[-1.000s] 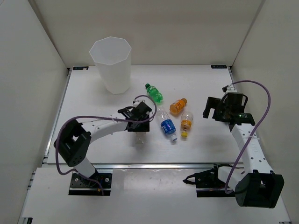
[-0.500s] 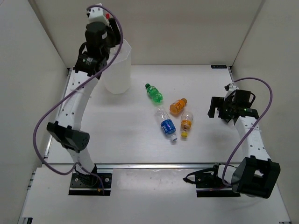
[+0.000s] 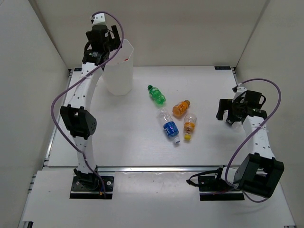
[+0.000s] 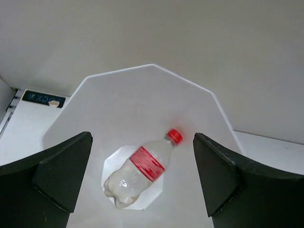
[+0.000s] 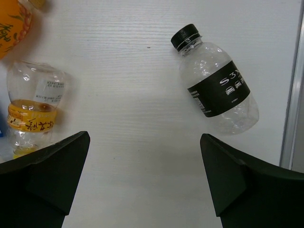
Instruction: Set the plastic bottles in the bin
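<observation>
Bright, diffuse light fills all 3 views. Around the bin point(image 3: 121, 76) the white table point(image 3: 142, 142) carries only faint, soft shadows. Seen from above the bin, its floor is sharp, while the dark fingers point(image 4: 57, 180) framing the bin look slightly soft-edged.

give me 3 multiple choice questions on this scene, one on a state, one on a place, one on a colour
1. The left gripper is: A shut on a bottle; B shut and empty; C open and empty.
2. The red-label bottle is: A falling inside the bin; B standing upright in the bin; C held by the left gripper.
3. The cap of the black-label bottle is: A yellow; B black; C red.

Answers:
1 C: in the left wrist view its jaws stand wide apart with nothing gripped.
2 A: it is still dropping towards the bin's bottom.
3 B: the right wrist view shows a black cap.
</observation>
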Robot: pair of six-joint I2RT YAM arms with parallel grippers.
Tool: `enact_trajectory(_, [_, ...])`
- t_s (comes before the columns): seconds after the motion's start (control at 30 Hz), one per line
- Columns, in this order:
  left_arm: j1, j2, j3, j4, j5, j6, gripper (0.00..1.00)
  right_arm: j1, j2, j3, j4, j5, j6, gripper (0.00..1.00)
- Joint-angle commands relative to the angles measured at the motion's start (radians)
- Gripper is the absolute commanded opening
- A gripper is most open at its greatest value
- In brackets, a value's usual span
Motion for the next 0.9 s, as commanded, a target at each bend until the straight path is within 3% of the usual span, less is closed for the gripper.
enact_trajectory(0.0, [-0.1, -0.162, 0.02, 0.04, -0.026, 0.075, 0.98, -0.004, 0.018, 0.063, 0.02, 0.021, -0.018, 0.99])
enact_trajectory(0.13, [-0.171, -0.271, -0.079, -0.058, 0.003, 0.095, 0.99, -0.008, 0.055, 0.07, 0.029, 0.079, -0.03, 0.99])
enact_trajectory(0.27, [-0.293, -0.471, -0.471, -0.046, 0.029, 0.061, 0.99, -0.047, 0.097, 0.105, 0.058, 0.0, -0.159, 0.99])
enact_trajectory(0.33, [-0.338, -0.536, -0.593, -0.043, 0.06, 0.038, 0.98, -0.08, 0.155, 0.122, 0.052, -0.049, -0.223, 0.98])
enact_trajectory(0.5, [-0.325, -0.667, -0.884, -0.054, 0.244, -0.081, 0.98, -0.115, 0.277, 0.14, 0.04, -0.053, -0.444, 0.95])
enact_trajectory(0.7, [-0.26, -0.716, -0.986, -0.166, 0.232, -0.146, 0.98, -0.21, 0.382, 0.134, 0.008, -0.14, -0.57, 0.96])
enact_trajectory(0.87, [-0.246, -0.757, -1.058, -0.141, 0.238, -0.174, 0.99, -0.245, 0.405, 0.074, 0.116, -0.192, -0.584, 0.96])
